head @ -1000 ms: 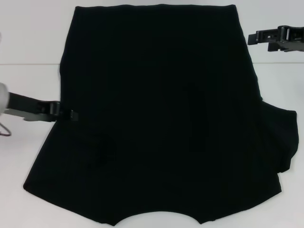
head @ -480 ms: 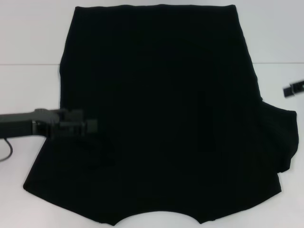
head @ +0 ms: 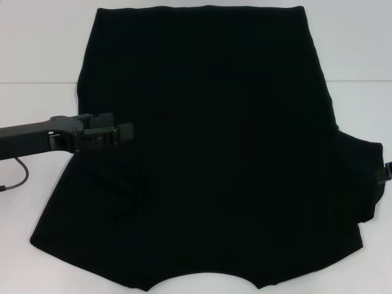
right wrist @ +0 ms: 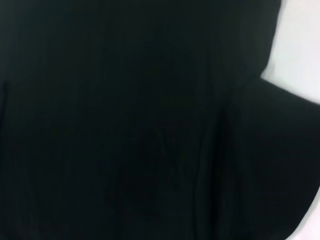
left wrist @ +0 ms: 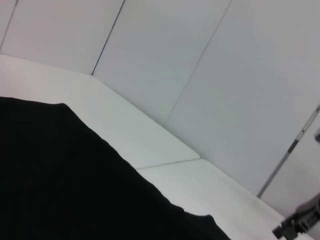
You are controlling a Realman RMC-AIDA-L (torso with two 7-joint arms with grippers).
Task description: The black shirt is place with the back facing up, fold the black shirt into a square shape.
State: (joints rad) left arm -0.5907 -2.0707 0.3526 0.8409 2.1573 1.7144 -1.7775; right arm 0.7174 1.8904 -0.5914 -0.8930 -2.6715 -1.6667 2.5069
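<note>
Lying flat on a white table [head: 37,55], the large plain black soft-fabric T-shirt [head: 214,147] fills most of the head view, its unmarked side up. Its hem is at the far edge and its neckline curves at the near edge. The left side looks already folded inward, leaving a slanted edge, while the right short sleeve [head: 361,180] sticks out flat, probably the next part to fold.

The black left gripper [head: 125,135] reaches in from the left, over the shirt's left edge and about midway between near and far. Its fingers are parted, not pinching cloth.

Only a sliver of the right gripper [head: 386,173] shows at the right border, just beside the right sleeve. Whether it is parted or pinched cannot be told. It seems placed to take that sleeve.
</note>
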